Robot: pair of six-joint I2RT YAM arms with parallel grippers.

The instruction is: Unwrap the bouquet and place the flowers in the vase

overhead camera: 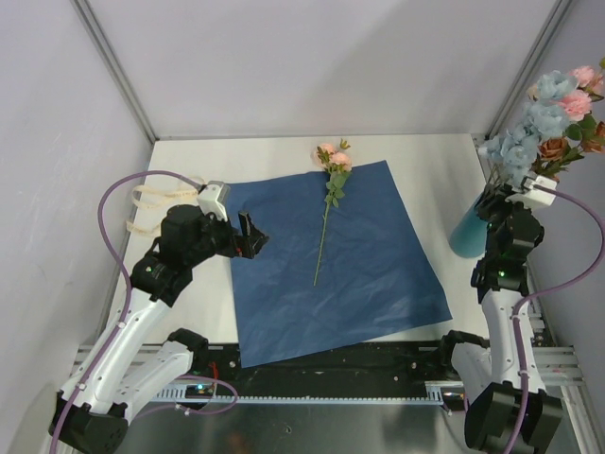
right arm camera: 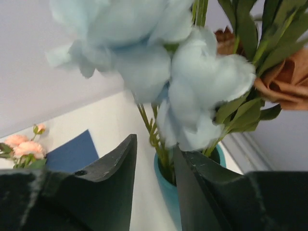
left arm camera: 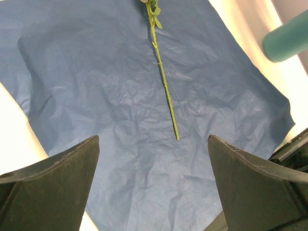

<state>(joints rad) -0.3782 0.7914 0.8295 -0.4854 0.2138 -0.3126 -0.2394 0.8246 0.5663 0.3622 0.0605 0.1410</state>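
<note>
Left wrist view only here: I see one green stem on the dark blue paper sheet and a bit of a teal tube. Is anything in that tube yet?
Observer: Yes, the teal-blue cylindrical vase holds a bunch of pale-blue, pink and orange-brown flowers.
Operator: Where's the right arm?
Observer: The right gripper is at the vase's rim, fingers parted, with the stems showing between them.
Operator: What tops my stem?
Observer: Pink blooms, lying near the far edge of the dark blue paper sheet.

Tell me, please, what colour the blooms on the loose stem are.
The blooms are pink, clearest in the top external view.
</note>
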